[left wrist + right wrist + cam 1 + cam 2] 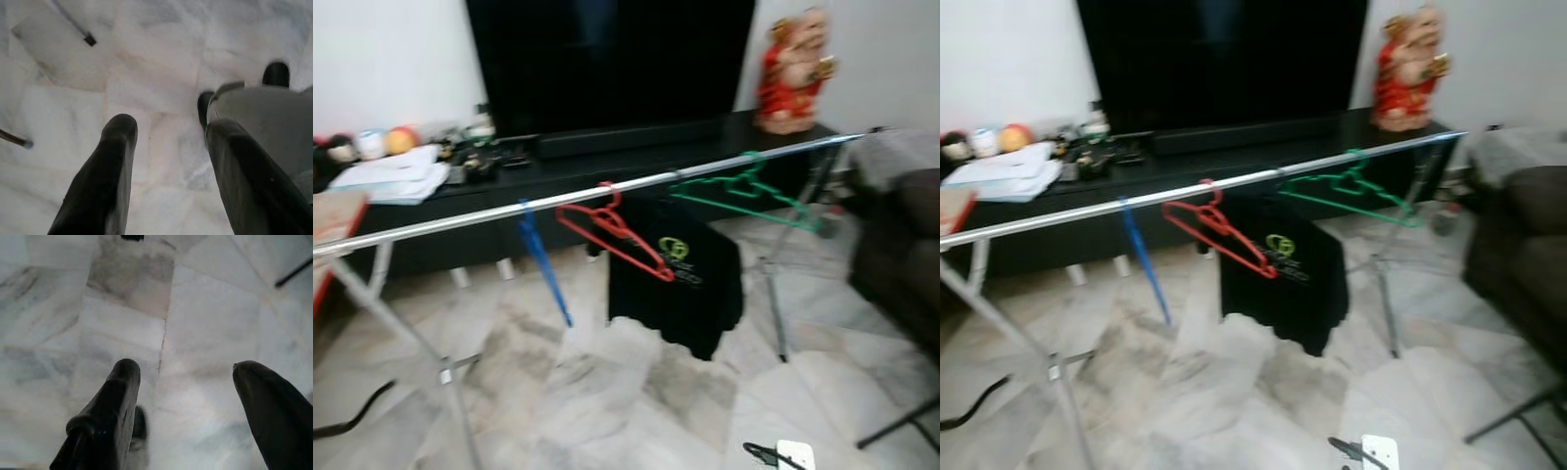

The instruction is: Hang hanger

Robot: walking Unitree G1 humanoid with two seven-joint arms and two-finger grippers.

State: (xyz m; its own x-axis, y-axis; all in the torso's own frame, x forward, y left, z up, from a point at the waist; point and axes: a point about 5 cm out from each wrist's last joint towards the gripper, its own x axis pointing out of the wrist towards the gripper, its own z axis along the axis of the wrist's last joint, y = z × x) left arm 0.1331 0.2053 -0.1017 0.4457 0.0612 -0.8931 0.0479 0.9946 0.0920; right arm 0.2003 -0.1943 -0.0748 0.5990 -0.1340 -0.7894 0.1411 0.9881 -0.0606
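Head views, bit blurry: silver rail [607, 194] runs across room in front of black TV stand [607, 157]. Red hanger [612, 232] hooked near rail's middle, green hanger [744, 191] toward its right end, blue hanger [543, 259] toward left, black shirt [675, 279] hanging between red and green.

Left wrist view: left gripper [168, 142] over marble floor [146, 63], fingers spread wide, nothing held; robot's own grey foot beside it.

Right wrist view: right gripper [186, 382] also spread apart, empty, marble floor below.
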